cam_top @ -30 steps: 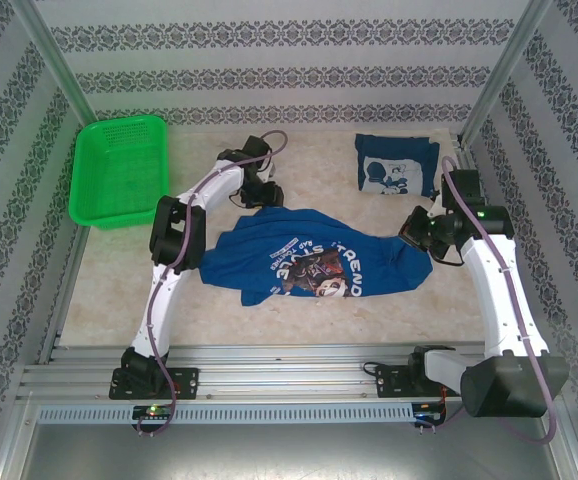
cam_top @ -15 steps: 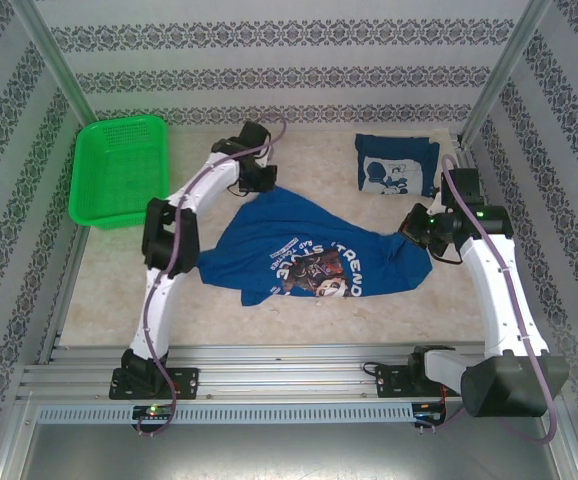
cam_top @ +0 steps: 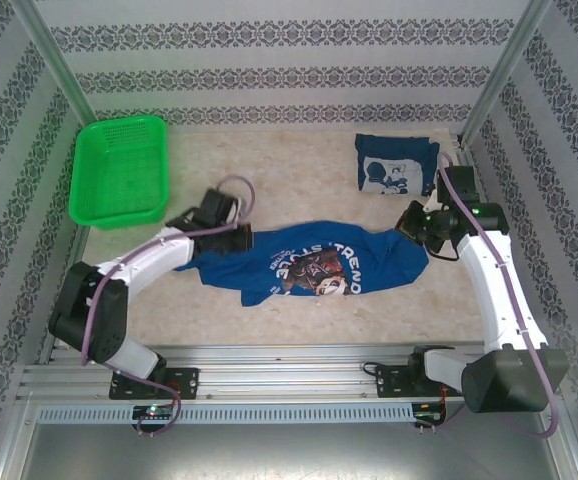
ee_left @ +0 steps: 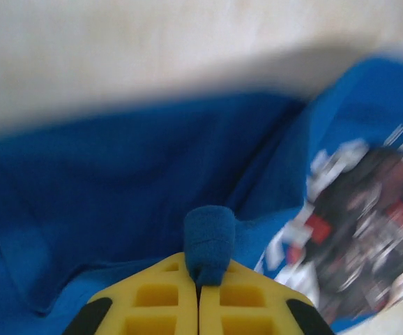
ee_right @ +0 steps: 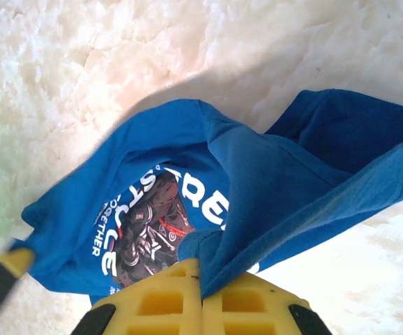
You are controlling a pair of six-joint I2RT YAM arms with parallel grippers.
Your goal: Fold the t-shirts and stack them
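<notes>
Marbled tabletop [cam_top: 289, 170], patterned walls [cam_top: 289, 70]; left end effector [ee_left: 199, 279], right end effector [ee_right: 200, 269] both tight on t-shirt [cam_top: 314, 262].

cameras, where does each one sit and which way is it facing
Top external: above and behind the arms, looking down at the table; both arms show, left claw and right claw at opposite ends of the spread t-shirt.
Left wrist: on the left arm, looking along its yellow fingers, shut on a blue fold.
Right wrist: on the right arm, looking down past its yellow fingers, pinching the shirt's edge.
Shared: all three see the same t-shirt's print.
</notes>
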